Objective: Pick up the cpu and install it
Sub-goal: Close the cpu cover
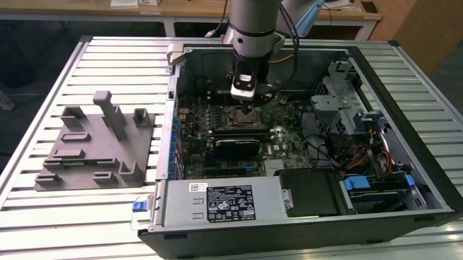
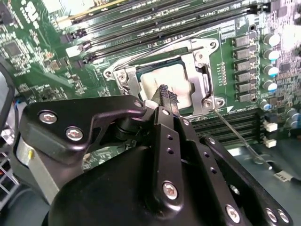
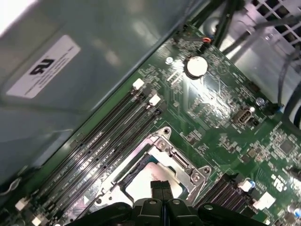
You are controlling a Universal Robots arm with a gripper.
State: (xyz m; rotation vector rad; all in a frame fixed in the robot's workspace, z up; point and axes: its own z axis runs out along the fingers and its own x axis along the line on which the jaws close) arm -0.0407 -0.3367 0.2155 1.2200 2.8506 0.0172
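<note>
While the arm reaches down into the open computer case (image 1: pixel 289 238), its gripper (image 1: pixel 246 104) stands directly over the CPU socket (image 1: pixel 242 117) on the green motherboard (image 1: pixel 289 142). From where I stand, the two black fingers are drawn together with nothing pinched between them. The cpu (image 2: pixel 181 80) lies flat inside the socket, pale metal top upward, ringed by the socket's steel frame (image 2: pixel 201 89). In both wrist views the joined fingertips (image 3: pixel 156 186) come down on the chip's top face. Whether they press on it or hover just clear of it, I cannot tell. A thin wire lever (image 2: pixel 235 134) runs away from one corner of the socket, raised over the memory slots, so it is not latched. The long memory slots (image 3: pixel 108 141) run just beside the socket, and a coin cell (image 3: pixel 196 66) sits further off past their ends. The grey fixture block (image 1: pixel 94 146) rests well apart from the socket, outside the case on the slatted table (image 1: pixel 43 216). What worries me is the seating. If the chip is not square in its recess, a downward push from those closed tips could bend the fine contacts under it. The tips seem to land off the chip's middle, so pressure there might rock one edge up. Any sideways drift could scrape the metal top or snag the steel frame.
</note>
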